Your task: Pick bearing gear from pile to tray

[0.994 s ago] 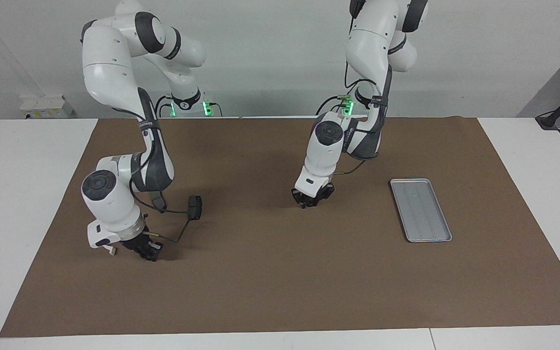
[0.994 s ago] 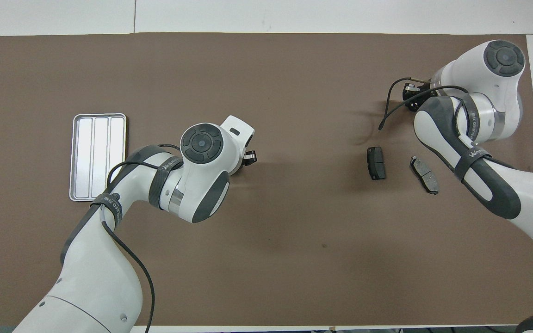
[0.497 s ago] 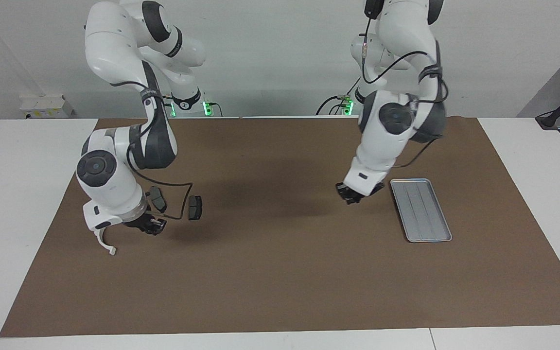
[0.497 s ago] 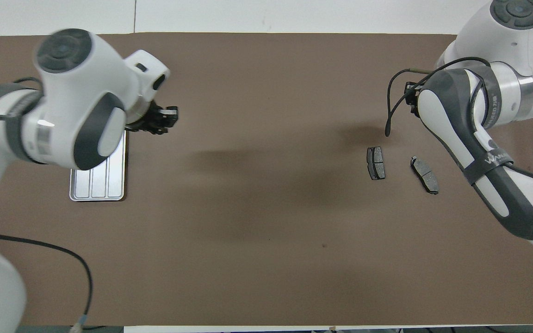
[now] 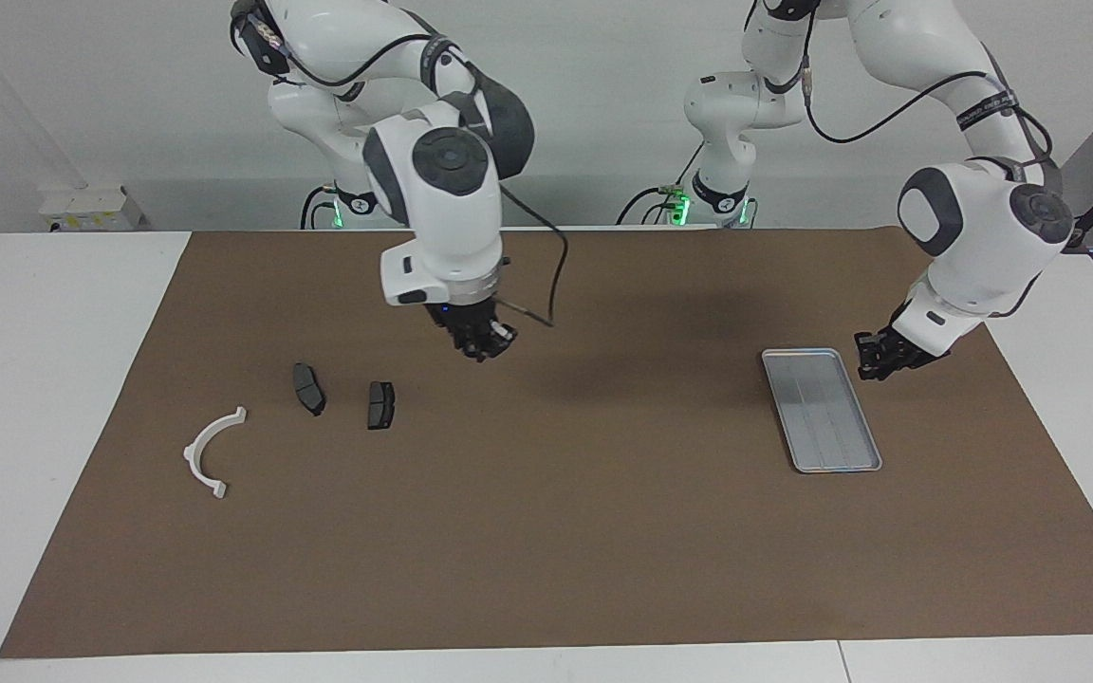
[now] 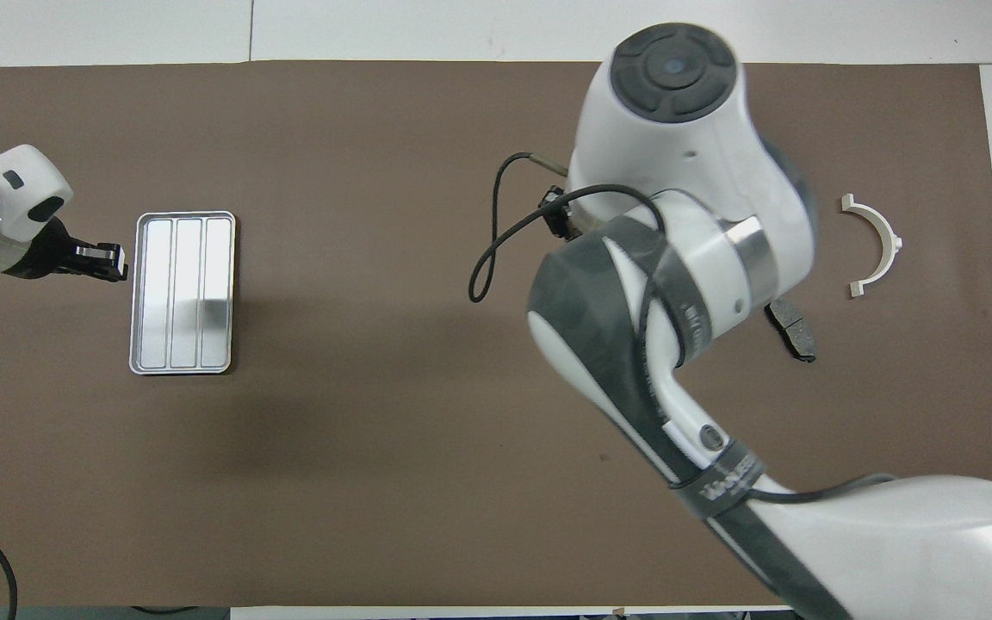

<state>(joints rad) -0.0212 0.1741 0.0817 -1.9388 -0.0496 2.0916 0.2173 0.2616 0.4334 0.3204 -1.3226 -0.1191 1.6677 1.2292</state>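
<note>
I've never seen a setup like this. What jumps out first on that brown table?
Two white arms hang over the brown mat: the right gripper is up in the air over bare mat, and the left gripper hovers beside the silver tray, toward the left arm's end. Toward the right arm's end lie a white curved bracket and two dark brake pads, side by side.

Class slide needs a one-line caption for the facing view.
Both claws raised over the brown mat: right claw near two brake pads and white bracket, left claw beside the tray.
</note>
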